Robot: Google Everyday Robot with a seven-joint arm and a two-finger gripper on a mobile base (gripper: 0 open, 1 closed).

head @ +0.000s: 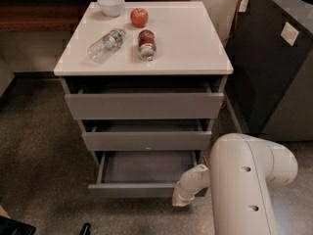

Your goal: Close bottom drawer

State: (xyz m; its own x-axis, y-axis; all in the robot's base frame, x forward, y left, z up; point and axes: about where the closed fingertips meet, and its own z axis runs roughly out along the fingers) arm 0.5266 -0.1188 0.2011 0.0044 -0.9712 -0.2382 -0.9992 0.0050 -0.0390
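Observation:
The bottom drawer [139, 190] is a plain grey handleless drawer, pulled out the furthest of the three, with its shallow empty box showing. My white arm reaches down from the lower right. Its end, where the gripper [179, 201] is, sits low against the right end of the bottom drawer's front, near the floor. The middle drawer [146, 141] with a tiny pale dot and the top drawer [144, 105] each stand slightly open above it.
On the white cabinet top [195, 48] lie a white bowl [111, 5], a red apple [139, 17], a clear water bottle [104, 45] and a red can [146, 44] on its side. A dark bin [266, 67] stands close on the right. The floor is speckled grey.

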